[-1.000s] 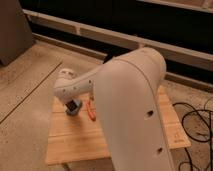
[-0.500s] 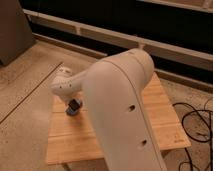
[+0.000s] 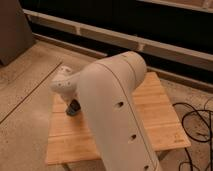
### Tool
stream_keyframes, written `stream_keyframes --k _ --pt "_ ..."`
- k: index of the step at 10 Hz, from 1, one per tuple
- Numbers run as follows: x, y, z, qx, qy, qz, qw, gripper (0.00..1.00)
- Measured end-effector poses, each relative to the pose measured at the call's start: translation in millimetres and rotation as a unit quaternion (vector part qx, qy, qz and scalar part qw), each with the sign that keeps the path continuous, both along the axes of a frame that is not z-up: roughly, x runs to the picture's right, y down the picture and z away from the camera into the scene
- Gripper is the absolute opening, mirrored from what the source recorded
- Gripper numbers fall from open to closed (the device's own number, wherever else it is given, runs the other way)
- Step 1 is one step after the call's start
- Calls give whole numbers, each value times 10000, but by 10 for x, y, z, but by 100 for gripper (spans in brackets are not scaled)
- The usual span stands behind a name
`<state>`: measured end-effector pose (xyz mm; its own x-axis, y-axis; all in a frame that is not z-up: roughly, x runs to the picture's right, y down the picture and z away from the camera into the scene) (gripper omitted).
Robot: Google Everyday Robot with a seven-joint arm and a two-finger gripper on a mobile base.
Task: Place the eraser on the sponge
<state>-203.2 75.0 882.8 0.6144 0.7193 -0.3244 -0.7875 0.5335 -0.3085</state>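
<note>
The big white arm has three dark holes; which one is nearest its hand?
The topmost hole, below the white arm's rounded bend; the middle hole and bottom hole lie lower. The dark hand hangs over the light wooden table's left part.

the light, slatted wooden bench [image 3: 160, 115] stood on a speckled stone floor [image 3: 25, 100]. the dark claw [image 3: 73, 108] hung low over the bench's left part, and the broad white arm [image 3: 115, 110] hid much of the top.

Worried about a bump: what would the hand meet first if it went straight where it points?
The hand points down over the left part of the wooden table, so most likely the tabletop. The arm hides whatever may lie under it.
</note>
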Motion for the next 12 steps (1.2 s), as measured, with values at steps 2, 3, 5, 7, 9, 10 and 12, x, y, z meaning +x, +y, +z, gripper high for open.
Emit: stream_keyframes --k 2,3,5,7,9,10,12 --pt "-9 31 59 -114 33 -67 9999 38" --pt "-10 44 85 -157 54 -100 9998 47" --pt "-20 56 129 -223 85 -162 9996 69" --pt "-33 54 155 -247 90 -204 9994 75" --pt "-58 43 172 -258 71 -244 9993 75" --pt "-71 42 178 -264 58 -257 9993 75" --pt "-96 21 184 -244 22 -246 9994 75"
